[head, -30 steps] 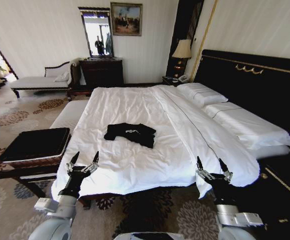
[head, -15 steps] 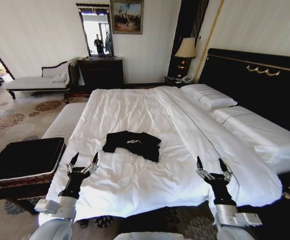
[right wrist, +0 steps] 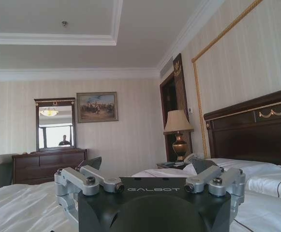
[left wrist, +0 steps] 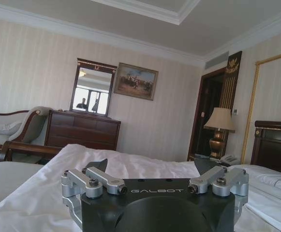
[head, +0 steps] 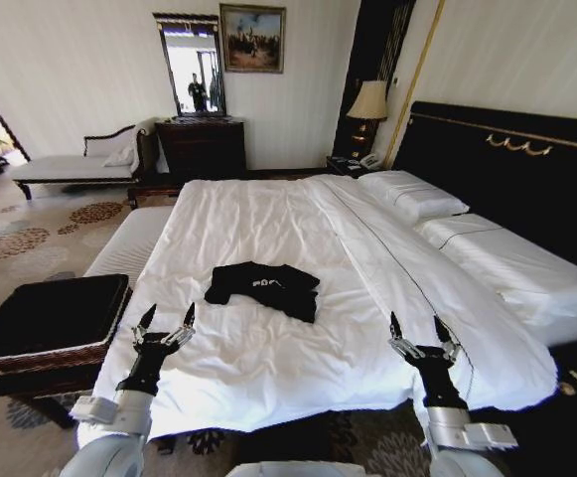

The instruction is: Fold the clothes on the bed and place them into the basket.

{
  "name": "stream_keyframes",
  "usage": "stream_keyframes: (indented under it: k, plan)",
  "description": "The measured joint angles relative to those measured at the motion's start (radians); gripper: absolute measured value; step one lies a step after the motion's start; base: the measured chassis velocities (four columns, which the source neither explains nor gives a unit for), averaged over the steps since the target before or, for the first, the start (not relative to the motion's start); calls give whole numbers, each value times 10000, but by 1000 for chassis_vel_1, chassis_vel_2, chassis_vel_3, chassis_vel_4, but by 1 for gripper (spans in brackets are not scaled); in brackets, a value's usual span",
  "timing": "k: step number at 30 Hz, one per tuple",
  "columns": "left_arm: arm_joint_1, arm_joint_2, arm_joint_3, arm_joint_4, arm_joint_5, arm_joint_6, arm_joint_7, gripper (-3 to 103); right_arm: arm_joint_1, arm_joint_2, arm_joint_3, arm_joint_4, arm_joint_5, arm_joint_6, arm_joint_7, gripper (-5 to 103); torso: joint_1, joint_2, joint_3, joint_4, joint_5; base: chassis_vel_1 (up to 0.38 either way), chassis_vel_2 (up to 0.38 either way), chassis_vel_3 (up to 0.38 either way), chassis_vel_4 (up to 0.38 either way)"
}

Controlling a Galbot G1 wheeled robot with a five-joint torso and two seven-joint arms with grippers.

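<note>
The black T-shirt (head: 262,288) with white lettering too small to read lay folded mid-bed (head: 268,214); the basket (head: 45,323) sat off the bed's left corner. Both grippers, left (head: 165,323) and right (head: 414,330), marked GALBOT, hovered splayed, empty, over the bed's near side

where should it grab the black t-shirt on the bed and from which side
Probably the near hem corners. The black T-shirt lies flat and roughly bunched on the bed, so come from the near side: left gripper to the left corner, right gripper to the right, both open, pinching low at the edge.
</note>
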Motion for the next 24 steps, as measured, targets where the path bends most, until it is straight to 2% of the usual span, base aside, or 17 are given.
stream_keyframes:
  k: [8,13,19,24]
  plan:
    - [47,-45,0,3,39,-39,-1,100,42,0,-112,-32,-38,174,1,100,2,-1,-1,0,-2,-7,-1,5,1]
    - [304,-315,49,-39,298,-104,-8,100,217,-112,-131,-230,-187,175,211,100,-2,0,-2,0,-3,0,0,0,0]
    - [596,-883,-36,20,487,-283,21,100,1008,-598,-694,-1074,-67,25,504,100,-1,0,-1,0,0,0,0,0,0]
    - [972,-1228,27,-121,179,-417,247,100,1386,-983,-1094,-1313,130,134,884,100,-2,1,-2,1,0,-34,23,25,-29]
